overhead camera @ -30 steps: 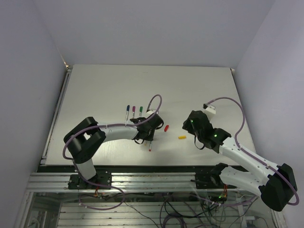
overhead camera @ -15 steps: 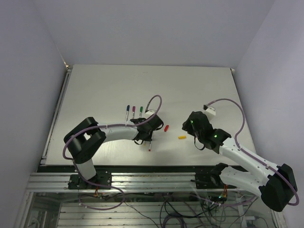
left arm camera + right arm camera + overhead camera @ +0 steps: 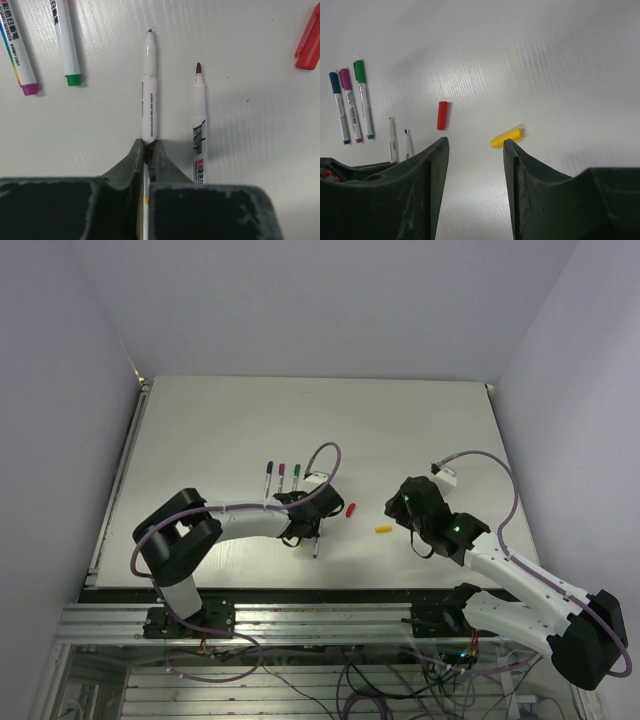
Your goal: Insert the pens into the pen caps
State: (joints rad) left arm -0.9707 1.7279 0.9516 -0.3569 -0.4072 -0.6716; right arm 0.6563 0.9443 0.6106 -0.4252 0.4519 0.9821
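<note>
Gripped pen (image 3: 149,100): uncapped, pale barrel, brownish tip. The left gripper (image 3: 149,150) is clenched on its barrel, one finger on each side. Whether the pen rests on the table (image 3: 250,75) or sits just off it cannot be told.
Loose pen (image 3: 200,125): uncapped, dark tip. In the left wrist view it lies at 3 o'clock of the gripped pen, just beside it, parallel and apart.
Yellow cap (image 3: 383,529): on the table, at 3 o'clock from the left gripper in the top view.
Red cap (image 3: 350,509): at 10 o'clock from the yellow cap, apart.
Right gripper (image 3: 474,145): fingers spread, grasping nothing, with the yellow cap at its 8 o'clock in the top view.
Capped pens (image 3: 352,112): three side by side, capped blue, magenta and green, farthest, at 11 o'clock from the left gripper.
</note>
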